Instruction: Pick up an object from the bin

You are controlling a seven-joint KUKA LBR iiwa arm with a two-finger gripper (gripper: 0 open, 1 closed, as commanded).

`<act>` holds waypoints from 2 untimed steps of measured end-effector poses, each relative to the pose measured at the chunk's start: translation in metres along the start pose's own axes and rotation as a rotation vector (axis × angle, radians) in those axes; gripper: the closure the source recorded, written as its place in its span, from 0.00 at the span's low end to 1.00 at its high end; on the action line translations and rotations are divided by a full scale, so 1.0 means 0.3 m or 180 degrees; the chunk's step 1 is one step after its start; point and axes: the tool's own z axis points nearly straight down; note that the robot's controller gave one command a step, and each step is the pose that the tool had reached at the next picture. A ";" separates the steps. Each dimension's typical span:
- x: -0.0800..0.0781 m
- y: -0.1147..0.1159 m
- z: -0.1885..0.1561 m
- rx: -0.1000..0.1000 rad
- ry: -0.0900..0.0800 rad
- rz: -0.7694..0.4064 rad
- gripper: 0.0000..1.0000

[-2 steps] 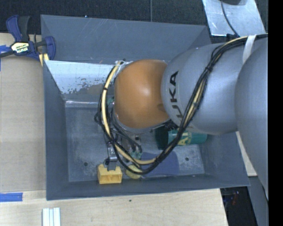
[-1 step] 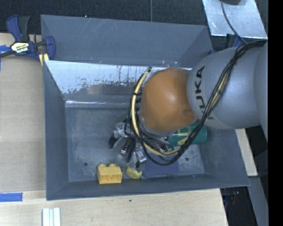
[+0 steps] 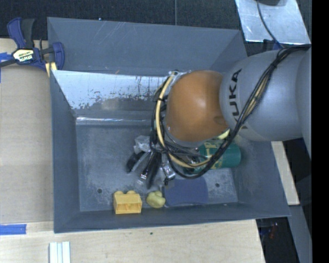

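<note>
- grey metal bin [image 3: 66,147]: sloped walls, flat scuffed floor, a few loose things lying mostly along the front edge of the floor.
- arm [image 3: 274,103] in from the right, passing over the bin's right wall and covering much of the right half of the floor.
- orange cover [image 3: 194,106] at the wrist, rounded, ringed below and on the left by yellow and black cables.
- gripper [image 3: 141,167] low over the middle of the floor, pointing toward the lower left.
- two dark fingers [image 3: 134,161] parted, bare grey floor showing in the gap, nothing grasped between them.
- yellow toy brick [image 3: 127,201], studs on top, at the front edge of the floor, just below the gripper and apart from the fingertips.
- yellowish-green lump [image 3: 156,199] just right of the brick, near it; impossible to say whether touching. closest of the loose things to the lower fingertip, yet not between the fingers.
- dark blue flat piece [image 3: 189,193] right beside the lump, lying flat on the floor, its upper edge running under the wrist cables.
- green thing [image 3: 230,155], seemingly a cylinder on its side, at the right of the floor, mostly hidden beneath the arm and the cables.
- brick, lump and blue piece in a rough row along the front; green thing set back from that row, well apart from the brick.
</note>
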 end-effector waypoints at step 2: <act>-0.114 -0.023 -0.113 -0.0012 -0.0017 -0.0367 1.00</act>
